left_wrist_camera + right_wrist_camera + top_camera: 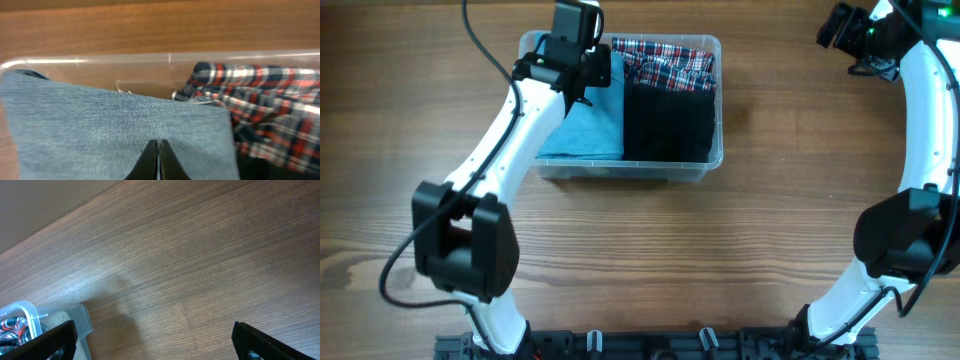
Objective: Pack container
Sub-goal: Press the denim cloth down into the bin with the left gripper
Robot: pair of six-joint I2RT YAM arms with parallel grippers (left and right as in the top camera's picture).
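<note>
— While the container [620, 174] sits on the table [770, 250], toward the far edge and left of centre, what's packed in it?
— Folded blue denim [590, 125] in its left half, a black garment [668, 120] in the right, and a plaid shirt [665, 58] bunched against the far wall.
— And the left gripper [159, 145]?
— It's inside the rim, over the denim. Its jaws are drawn together, with barely a slit between the tips. Whether a pinch of cloth is caught there, I cannot tell.
— That's my worry. If it has a fold and lifts, the denim comes up and unpacks itself.
— Or it drags the whole container across the table, I'd guess. Nothing is steadying it.
— Where's the right gripper [154, 330]?
— Well apart, beyond the container's far right corner, above bare wood. Its jaws are spread wide and hold nothing.
— And the plaid?
— It looks loosely heaped near the rim. A sideways sweep of the left gripper could snag it and pull it over the wall.
</note>
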